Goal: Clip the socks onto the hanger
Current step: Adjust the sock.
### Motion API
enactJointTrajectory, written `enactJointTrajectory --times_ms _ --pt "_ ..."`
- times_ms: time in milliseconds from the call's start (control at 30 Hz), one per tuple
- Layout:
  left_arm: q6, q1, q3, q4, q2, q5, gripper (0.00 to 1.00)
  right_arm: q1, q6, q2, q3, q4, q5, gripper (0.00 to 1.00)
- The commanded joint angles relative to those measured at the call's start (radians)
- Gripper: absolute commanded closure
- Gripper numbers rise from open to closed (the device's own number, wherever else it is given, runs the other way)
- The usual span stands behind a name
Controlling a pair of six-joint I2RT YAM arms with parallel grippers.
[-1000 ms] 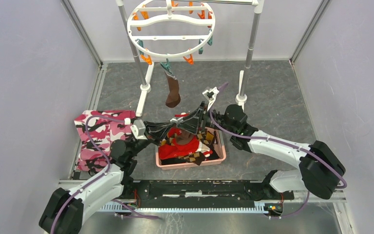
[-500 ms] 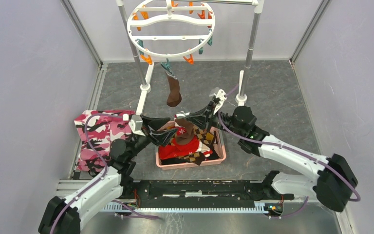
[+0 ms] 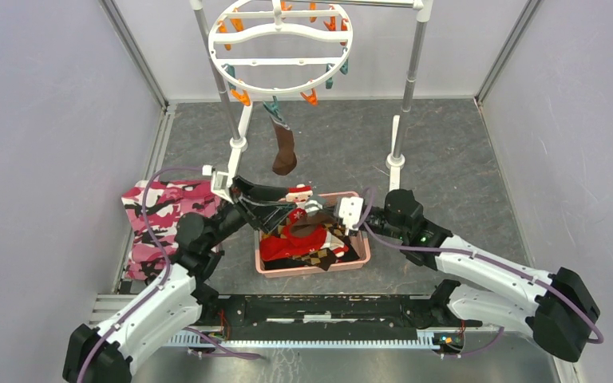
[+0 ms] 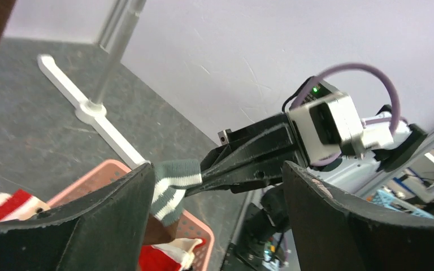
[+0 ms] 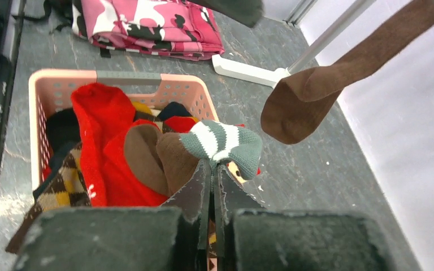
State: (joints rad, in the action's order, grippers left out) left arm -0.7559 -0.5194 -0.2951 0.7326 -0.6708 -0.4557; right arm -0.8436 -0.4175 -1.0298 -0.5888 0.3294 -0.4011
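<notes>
The round white hanger (image 3: 279, 49) hangs at the back with orange and teal clips on its rim. One dark brown sock (image 3: 285, 152) dangles from a teal clip; in the right wrist view this hanging sock (image 5: 316, 93) shows at upper right. My right gripper (image 5: 213, 167) is shut on the grey-and-white striped cuff (image 5: 223, 142) of the second brown sock (image 5: 158, 161), whose foot rests in the pink basket (image 5: 62, 79). My left gripper (image 4: 217, 192) stands open just short of that cuff (image 4: 172, 183) without touching it. From above, the left gripper (image 3: 282, 209) faces the right gripper (image 3: 321, 217) over the basket.
The basket (image 3: 311, 270) also holds a red Santa sock (image 5: 99, 135) and argyle socks (image 5: 56, 192). A pink camouflage cloth (image 3: 164, 219) lies left of it. The white pole rack (image 3: 409, 80) stands behind, its feet (image 3: 395, 148) on the grey floor.
My left gripper opened and let go of the sock. My right gripper shut on the striped cuff and sank toward the basket.
</notes>
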Motion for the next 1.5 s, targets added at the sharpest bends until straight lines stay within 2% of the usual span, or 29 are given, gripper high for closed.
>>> enactJointTrajectory --times_ms 0,200,400,600,733,867,900,967,1000,1067,1167,1200,1233,1267,1367,1433,1467 --pt "-0.174 -0.002 -0.077 -0.060 -0.093 -0.055 0.13 -0.011 -0.205 0.058 0.015 0.045 -0.029 1.00" --pt "-0.262 -0.003 -0.091 -0.038 -0.183 -0.064 0.18 -0.012 -0.207 0.071 0.023 0.078 -0.043 1.00" --pt "-0.273 -0.002 -0.083 0.013 -0.227 -0.060 0.22 -0.012 -0.173 0.086 0.033 0.120 -0.098 1.00" --pt "-0.329 -0.002 -0.098 0.150 -0.320 -0.131 0.39 -0.014 -0.157 0.072 0.023 0.131 -0.115 1.00" --pt "-0.366 -0.002 -0.103 0.243 -0.366 -0.162 0.47 -0.017 -0.147 0.060 0.022 0.135 -0.117 1.00" --pt "-0.370 -0.002 -0.113 0.274 -0.374 -0.176 0.61 -0.018 -0.142 0.055 0.026 0.135 -0.117 1.00" --pt "-0.369 -0.002 -0.114 0.291 -0.375 -0.184 0.68 -0.019 -0.142 0.055 0.026 0.135 -0.114 1.00" --pt "-0.367 -0.002 -0.114 0.316 -0.378 -0.203 0.94 -0.019 -0.139 0.057 0.026 0.134 -0.108 1.00" --pt "-0.363 -0.002 -0.113 0.324 -0.378 -0.212 0.97 -0.018 -0.135 0.057 0.026 0.133 -0.104 0.99" --pt "-0.334 -0.003 -0.107 0.328 -0.366 -0.221 0.98 -0.018 -0.126 0.056 0.021 0.124 -0.093 0.97" --pt "-0.154 -0.002 -0.101 0.248 -0.312 -0.210 0.98 -0.018 -0.075 0.048 -0.009 0.071 -0.019 0.77" --pt "-0.058 -0.002 -0.099 0.196 -0.282 -0.189 0.98 -0.019 -0.062 0.042 -0.023 0.047 0.017 0.67" --pt "0.045 -0.002 -0.092 0.133 -0.244 -0.154 0.98 -0.017 -0.047 0.038 -0.033 0.023 0.047 0.52" --pt "0.141 -0.003 -0.084 0.080 -0.207 -0.116 0.98 -0.017 -0.032 0.036 -0.040 0.010 0.068 0.42" --pt "0.356 -0.003 -0.027 0.044 -0.107 0.011 0.98 -0.006 0.017 0.044 -0.050 -0.006 0.112 0.28" --pt "0.421 -0.004 0.018 0.116 -0.072 0.040 0.98 0.014 0.067 0.049 -0.052 0.005 0.099 0.23" --pt "0.440 -0.004 0.041 0.171 -0.064 0.041 0.98 0.031 0.094 0.051 -0.052 0.021 0.084 0.16"
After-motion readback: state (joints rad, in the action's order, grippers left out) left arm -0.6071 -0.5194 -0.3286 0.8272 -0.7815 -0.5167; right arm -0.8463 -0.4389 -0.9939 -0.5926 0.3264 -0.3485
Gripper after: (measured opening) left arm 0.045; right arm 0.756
